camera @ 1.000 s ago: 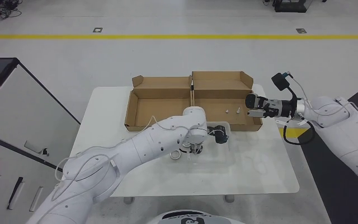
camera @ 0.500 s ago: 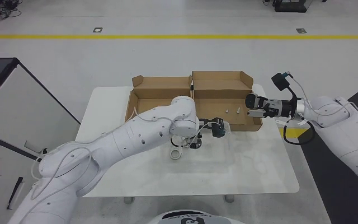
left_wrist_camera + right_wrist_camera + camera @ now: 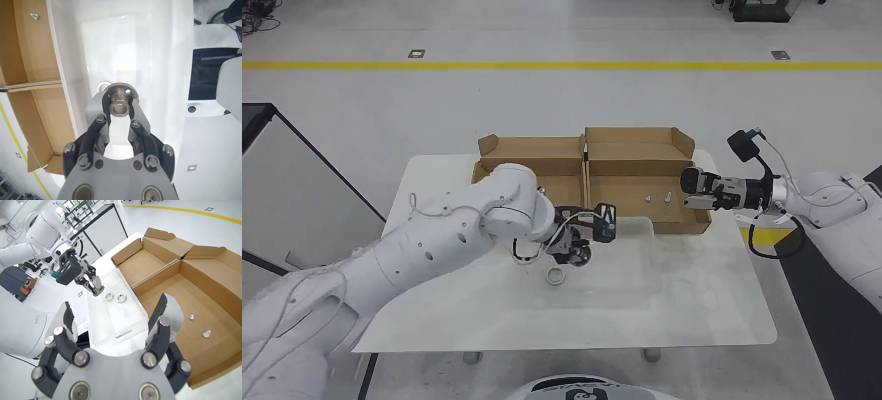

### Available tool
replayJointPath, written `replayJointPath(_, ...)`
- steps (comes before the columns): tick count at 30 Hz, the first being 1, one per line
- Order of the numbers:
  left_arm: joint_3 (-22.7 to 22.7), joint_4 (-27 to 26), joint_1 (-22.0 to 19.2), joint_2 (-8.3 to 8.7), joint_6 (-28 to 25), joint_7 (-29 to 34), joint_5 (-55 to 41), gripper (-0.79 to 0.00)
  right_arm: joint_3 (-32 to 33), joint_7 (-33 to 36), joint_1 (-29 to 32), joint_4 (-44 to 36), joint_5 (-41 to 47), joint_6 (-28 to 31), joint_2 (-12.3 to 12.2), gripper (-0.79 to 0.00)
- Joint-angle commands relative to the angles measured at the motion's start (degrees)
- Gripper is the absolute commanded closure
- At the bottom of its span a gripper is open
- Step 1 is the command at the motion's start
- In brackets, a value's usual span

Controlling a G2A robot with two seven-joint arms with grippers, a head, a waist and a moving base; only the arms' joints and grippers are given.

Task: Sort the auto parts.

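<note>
While your left hand (image 3: 119,110) is clenching around the barrel of a flanged steel bushing (image 3: 119,97), you are holding that part just above the clear plastic tray (image 3: 113,340) on the white worktop (image 3: 692,290). Its long axis is running along the hand's reach and standing close to upright. The drilled flange is facing down toward the tray and the plain bored end is pointing back at the wrist.

Two small silver fasteners (image 3: 191,317) are already lying in the brown cardboard box (image 3: 189,291) nearer your right hand (image 3: 116,303), which is hovering released over that box's near edge. The neighbouring cardboard box (image 3: 143,260) is showing nothing inside. Two silver metal rings (image 3: 109,297) are waiting in the tray, so I am judging the sort as roughly half done: the bushing needs boxing, then the rings.
</note>
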State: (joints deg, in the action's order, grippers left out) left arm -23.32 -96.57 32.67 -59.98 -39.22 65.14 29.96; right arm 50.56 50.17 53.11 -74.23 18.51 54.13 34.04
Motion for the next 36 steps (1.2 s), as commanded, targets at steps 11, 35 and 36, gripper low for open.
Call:
replayJointPath(11,-10.26,-2.30,6.55,8.32,-17.30,-17.39,-2.06,0.000,0.00,0.00,0.00,0.00,0.00,0.00,0.00,-0.785)
replayJointPath(35,-13.21,-4.19,9.74,10.44,-16.61,-28.37,-3.85,0.000,0.00,0.00,0.00,0.00,0.00,0.00,0.00,-0.785)
replayJointPath(36,-13.61,-3.79,10.44,10.48,-16.87,-30.04,-4.50,0.000,0.00,0.00,0.00,0.00,0.00,0.00,0.00,-0.785)
